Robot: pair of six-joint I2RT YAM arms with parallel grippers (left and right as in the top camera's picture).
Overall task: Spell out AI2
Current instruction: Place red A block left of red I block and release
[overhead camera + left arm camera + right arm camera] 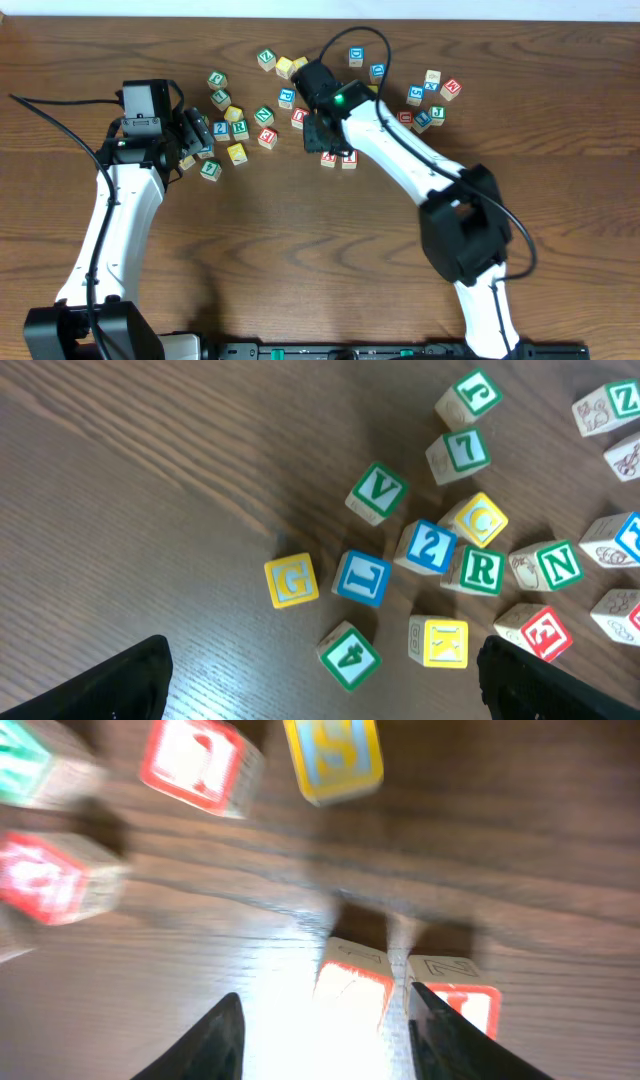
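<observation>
Two red-edged wooden cubes (328, 158) sit side by side on the brown wooden worktop (300, 260), by the right tool (322, 135) — parted, holding nothing. The left wrist view reads the blue "2" cube (432, 547) — left tool (200, 135) wide, empty.

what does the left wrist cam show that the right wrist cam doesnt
Left wrist only: a sharp cluster of lettered blocks, including a blue 2 block, a yellow G block and a green V block, above the left gripper.
Right wrist only: a blurred close-up of two red blocks side by side at the right gripper, and a yellow S block beyond.
Both: the wooden table, and an open, empty gripper.
</observation>
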